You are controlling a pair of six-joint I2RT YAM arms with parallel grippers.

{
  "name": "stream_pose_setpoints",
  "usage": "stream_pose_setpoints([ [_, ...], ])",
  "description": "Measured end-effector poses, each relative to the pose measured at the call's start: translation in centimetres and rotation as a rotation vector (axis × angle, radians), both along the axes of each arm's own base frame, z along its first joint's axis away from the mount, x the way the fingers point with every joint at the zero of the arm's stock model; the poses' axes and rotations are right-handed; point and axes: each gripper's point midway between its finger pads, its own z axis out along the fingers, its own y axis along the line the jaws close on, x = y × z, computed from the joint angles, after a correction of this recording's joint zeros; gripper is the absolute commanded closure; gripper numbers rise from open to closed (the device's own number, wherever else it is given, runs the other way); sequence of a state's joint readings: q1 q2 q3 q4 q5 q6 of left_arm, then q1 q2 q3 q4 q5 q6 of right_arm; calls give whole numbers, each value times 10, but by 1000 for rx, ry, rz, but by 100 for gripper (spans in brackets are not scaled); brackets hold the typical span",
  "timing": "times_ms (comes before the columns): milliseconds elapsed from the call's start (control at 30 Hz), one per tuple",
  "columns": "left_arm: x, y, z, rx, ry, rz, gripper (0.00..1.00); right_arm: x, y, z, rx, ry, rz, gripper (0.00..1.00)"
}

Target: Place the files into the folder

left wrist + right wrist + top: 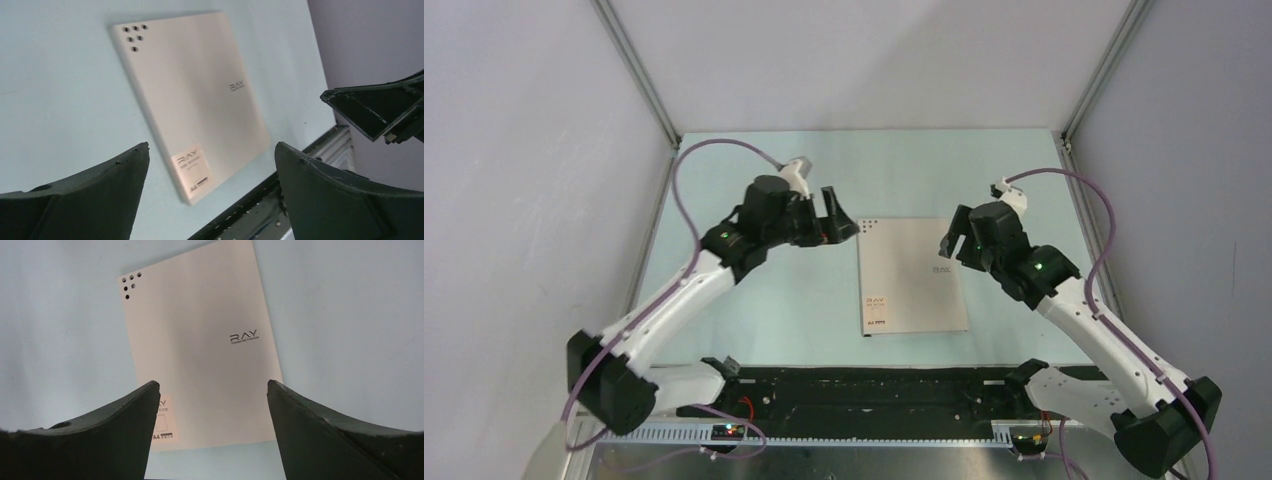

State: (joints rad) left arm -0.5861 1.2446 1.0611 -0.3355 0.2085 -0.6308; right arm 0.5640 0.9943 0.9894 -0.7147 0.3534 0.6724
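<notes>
Folder (pixel 912 275), the only one in view, closed, no loose files showing, lay flat at centre frame with its long axis running top to bottom, flanked by two empty, wide-spread grippers: left gripper (pixel 211 150) at its upper-left corner, right gripper (pixel 212 385) at its right edge, neither clearly nearer.

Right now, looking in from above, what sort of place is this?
Probably a robot test booth in a lab: a left arm and right arm bolted at the edge of a pale table, plain grey walls around it, and a closed beige folder laid out.
</notes>
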Motion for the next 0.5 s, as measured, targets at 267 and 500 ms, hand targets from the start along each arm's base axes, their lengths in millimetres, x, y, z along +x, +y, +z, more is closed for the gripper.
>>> stream_pose_setpoints([
  [267, -18, 78, 29, 169, -168, 167, 0, 7, 30, -11, 3, 12, 74, 17],
  [500, -23, 102, 13, 270, -158, 225, 0, 8, 37, -11, 10, 8, 90, 16],
])
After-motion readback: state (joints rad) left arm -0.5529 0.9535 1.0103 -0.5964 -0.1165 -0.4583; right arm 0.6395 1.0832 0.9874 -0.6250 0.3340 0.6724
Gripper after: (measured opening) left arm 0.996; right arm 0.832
